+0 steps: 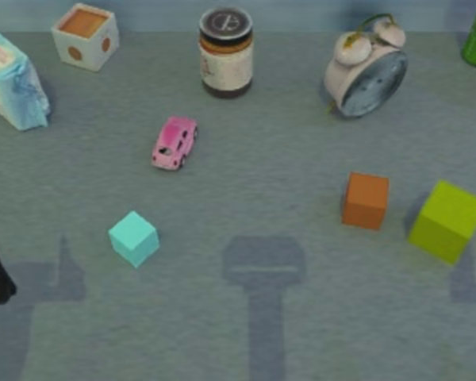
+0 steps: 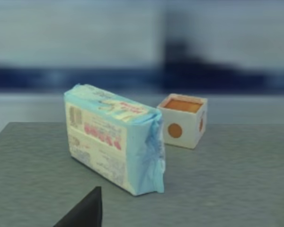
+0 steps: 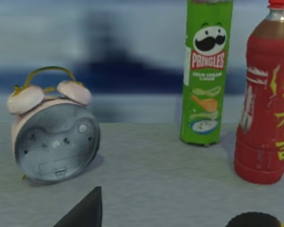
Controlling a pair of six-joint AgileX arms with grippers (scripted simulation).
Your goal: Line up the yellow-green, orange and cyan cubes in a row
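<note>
With both end effectors out of clear view, their openness impossible to tell, the cyan cube (image 1: 133,238) at 7 o'clock sits well apart from the orange cube (image 1: 366,201) and yellow-green cube (image 1: 447,221) at 4 o'clock, but carrying it across stays clear of the pink toy car (image 1: 174,143).

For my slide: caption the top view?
Cyan cube sits left, orange cube and yellow-green cube right, not yet aligned.

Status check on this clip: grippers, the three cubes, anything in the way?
Left arm parked at table's left edge, right arm out of top view. Cyan cube sits alone left; orange cube and yellow-green cube right, apart, no row yet. Pink toy car nearby, not blocking.
</note>
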